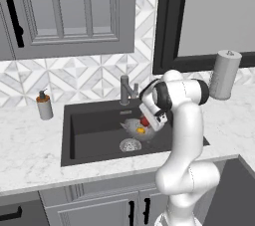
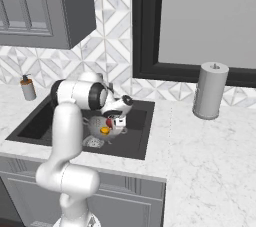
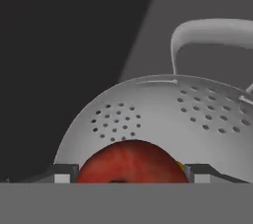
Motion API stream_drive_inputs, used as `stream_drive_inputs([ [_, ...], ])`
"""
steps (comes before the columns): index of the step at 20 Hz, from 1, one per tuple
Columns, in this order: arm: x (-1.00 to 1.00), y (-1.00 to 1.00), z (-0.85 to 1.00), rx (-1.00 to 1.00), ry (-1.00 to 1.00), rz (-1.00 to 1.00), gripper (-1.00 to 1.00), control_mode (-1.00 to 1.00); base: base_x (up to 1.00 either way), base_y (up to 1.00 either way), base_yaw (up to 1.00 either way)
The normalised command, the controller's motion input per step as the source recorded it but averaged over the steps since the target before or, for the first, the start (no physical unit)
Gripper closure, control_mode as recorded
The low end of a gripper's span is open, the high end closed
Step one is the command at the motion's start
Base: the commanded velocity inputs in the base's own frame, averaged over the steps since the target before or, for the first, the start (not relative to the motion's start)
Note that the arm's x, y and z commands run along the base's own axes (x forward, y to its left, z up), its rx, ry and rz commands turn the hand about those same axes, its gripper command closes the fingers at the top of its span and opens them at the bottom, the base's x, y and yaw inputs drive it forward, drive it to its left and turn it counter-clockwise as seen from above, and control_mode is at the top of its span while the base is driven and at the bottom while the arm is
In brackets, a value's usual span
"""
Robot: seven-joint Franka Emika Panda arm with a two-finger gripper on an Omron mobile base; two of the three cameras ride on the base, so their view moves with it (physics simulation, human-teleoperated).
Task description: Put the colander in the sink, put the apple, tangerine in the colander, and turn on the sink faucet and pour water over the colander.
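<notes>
i counted one soap bottle (image 1: 44, 105) at the far left on the counter (image 1: 30, 145), one sink (image 1: 94, 125), one faucet (image 1: 127, 89) behind it, one colander (image 1: 133, 128), one apple (image 1: 144, 120), one tangerine (image 1: 140, 130), one drain (image 1: 130, 145), and one grey roll on a stand (image 1: 224, 74) at the far right, well apart from the sink. above the counter hung one grey cabinet (image 1: 64, 11) with a black handle, and a dark-framed window (image 1: 209, 16) stood to its right. i could read no brand, label or writing anywhere.

the colander sat in the sink, toward its right half, just behind the drain. the tangerine lay inside it, low in the bowl. in the right base view the tangerine (image 2: 104, 130) showed against the colander (image 2: 100, 127) as an orange spot.

my claw (image 1: 149, 119) hung over the colander's right side, my arm bent down from the front edge of the sink. its jaws stood wide. in the hand view the apple (image 3: 129, 162) sat between my two fingertips (image 3: 63, 173), filling most of the gap, with the colander's (image 3: 163, 119) holed wall right behind it and one handle arching above. whether my tips pressed on the apple or merely flanked it, i could not tell. a sliver of yellow-orange peeked past the apple's right edge.
</notes>
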Motion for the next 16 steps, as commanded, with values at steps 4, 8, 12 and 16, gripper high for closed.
stream_drive_inputs([
  [4, -0.14, 0.00, -0.03, 0.13, -0.14, 0.00, -1.00, -1.00, 0.00, 0.00, 0.00],
  [8, -0.46, -0.14, 0.02, 0.18, -0.21, 0.00, -1.00, -1.00, 0.00, 0.00, 0.00],
  [12, -0.69, -0.30, 0.13, 0.24, -0.26, 0.00, -1.00, -1.00, 0.00, 0.00, 0.00],
  [16, -0.63, -0.09, 0.18, 0.18, -0.24, 0.00, -1.00, -1.00, 0.00, 0.00, 0.00],
])
